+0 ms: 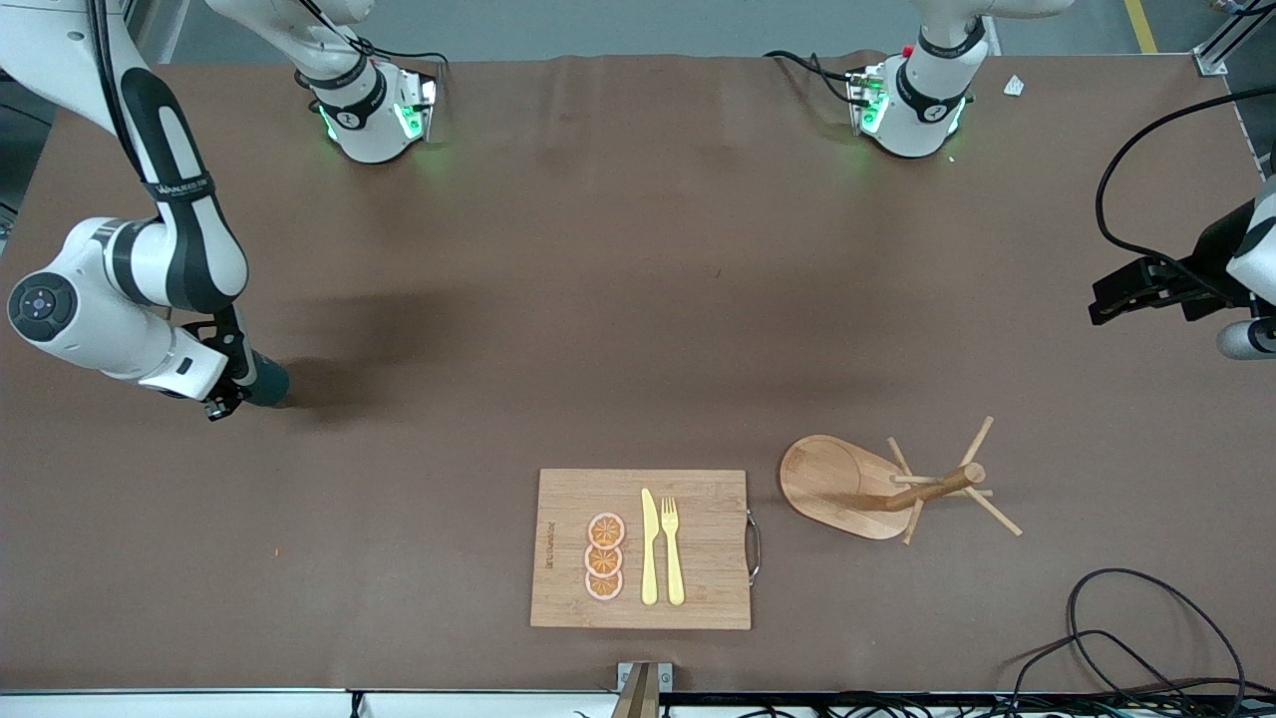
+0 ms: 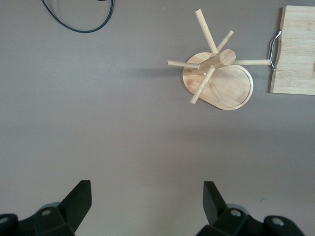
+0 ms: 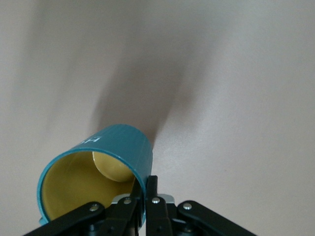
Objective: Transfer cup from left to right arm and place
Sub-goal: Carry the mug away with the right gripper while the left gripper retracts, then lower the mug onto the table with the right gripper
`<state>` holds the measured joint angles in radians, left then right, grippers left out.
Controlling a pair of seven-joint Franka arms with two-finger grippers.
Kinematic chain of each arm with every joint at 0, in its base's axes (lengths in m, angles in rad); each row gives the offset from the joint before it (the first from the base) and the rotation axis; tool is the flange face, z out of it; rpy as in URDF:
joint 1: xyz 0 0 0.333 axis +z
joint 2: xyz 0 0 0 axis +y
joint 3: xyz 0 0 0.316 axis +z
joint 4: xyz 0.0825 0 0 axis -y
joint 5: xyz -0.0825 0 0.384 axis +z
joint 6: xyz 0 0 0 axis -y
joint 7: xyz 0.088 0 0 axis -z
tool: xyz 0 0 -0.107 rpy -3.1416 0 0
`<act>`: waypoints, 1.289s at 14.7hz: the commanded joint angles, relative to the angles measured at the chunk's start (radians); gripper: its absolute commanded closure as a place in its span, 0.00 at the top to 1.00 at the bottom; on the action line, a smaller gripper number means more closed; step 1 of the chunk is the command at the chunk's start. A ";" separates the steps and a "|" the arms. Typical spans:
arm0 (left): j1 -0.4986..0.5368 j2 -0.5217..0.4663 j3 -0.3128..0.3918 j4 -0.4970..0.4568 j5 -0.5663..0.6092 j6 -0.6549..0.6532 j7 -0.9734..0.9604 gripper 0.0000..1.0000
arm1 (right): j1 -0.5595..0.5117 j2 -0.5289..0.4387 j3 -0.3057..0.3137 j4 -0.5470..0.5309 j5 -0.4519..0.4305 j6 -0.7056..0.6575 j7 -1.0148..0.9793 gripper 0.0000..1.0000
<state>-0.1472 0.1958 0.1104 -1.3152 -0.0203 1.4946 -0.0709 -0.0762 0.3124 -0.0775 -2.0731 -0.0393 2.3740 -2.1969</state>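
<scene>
The cup (image 1: 267, 382) is a dark teal mug with a yellowish inside. It is at the right arm's end of the table, tilted and low over the surface. My right gripper (image 1: 237, 387) is shut on the cup's wall. In the right wrist view one finger is inside the rim and one outside (image 3: 145, 192), and the cup (image 3: 120, 147) lies with its mouth toward the camera. Its handle is hidden. My left gripper (image 1: 1105, 304) is open and empty, raised over the left arm's end of the table; its fingers (image 2: 147, 189) are wide apart over bare table.
A wooden peg rack (image 1: 927, 489) stands upright on its oval base, also in the left wrist view (image 2: 216, 73). A wooden cutting board (image 1: 698, 588) with yellow knife, fork and orange slices sits near the front camera. Black cables (image 1: 1126, 618) lie at the corner.
</scene>
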 commanded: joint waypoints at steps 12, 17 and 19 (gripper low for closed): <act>0.000 -0.027 -0.001 -0.022 -0.015 -0.011 -0.004 1.00 | 0.010 -0.012 0.007 -0.137 0.006 0.223 -0.238 1.00; 0.000 -0.202 -0.005 -0.287 -0.026 0.131 -0.007 1.00 | 0.019 -0.044 0.009 -0.084 0.006 0.049 -0.043 1.00; 0.002 -0.220 -0.005 -0.320 -0.023 0.151 -0.007 1.00 | 0.032 -0.046 0.009 -0.021 0.004 -0.074 0.069 1.00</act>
<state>-0.1474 0.0568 0.1092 -1.5238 -0.0274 1.5963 -0.0731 -0.0569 0.2999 -0.0716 -2.1345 -0.0393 2.4074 -2.2328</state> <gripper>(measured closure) 0.000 0.115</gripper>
